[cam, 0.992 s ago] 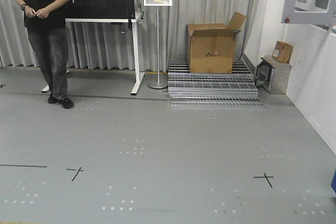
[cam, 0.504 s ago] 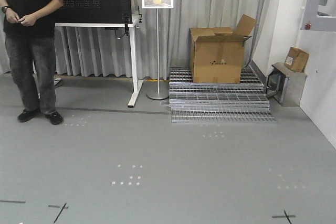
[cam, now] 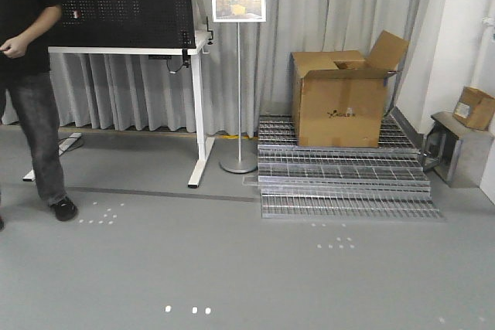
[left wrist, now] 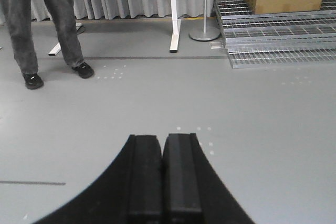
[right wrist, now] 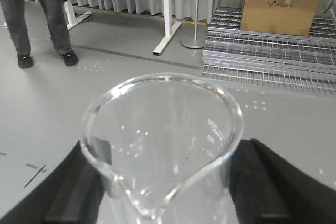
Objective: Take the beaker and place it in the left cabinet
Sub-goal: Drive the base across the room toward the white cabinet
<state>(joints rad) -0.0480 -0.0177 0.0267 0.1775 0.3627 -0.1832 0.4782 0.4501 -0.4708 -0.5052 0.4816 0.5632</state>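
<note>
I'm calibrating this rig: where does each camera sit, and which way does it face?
Front view: on the robot, facing forward at the cardboard box, grates and person; no robot part shows.
Left wrist: behind the shut left gripper, facing the floor ahead.
Right wrist: behind the right gripper holding the beaker.
Shared: all show box and person.

The left gripper [left wrist: 164, 177] is sitting at the bottom centre of its wrist view, its two black fingers pressing flat together. The right gripper [right wrist: 168, 187] is holding the beaker [right wrist: 163, 140] upright, one dark finger showing at each lower side of the frame.
</note>
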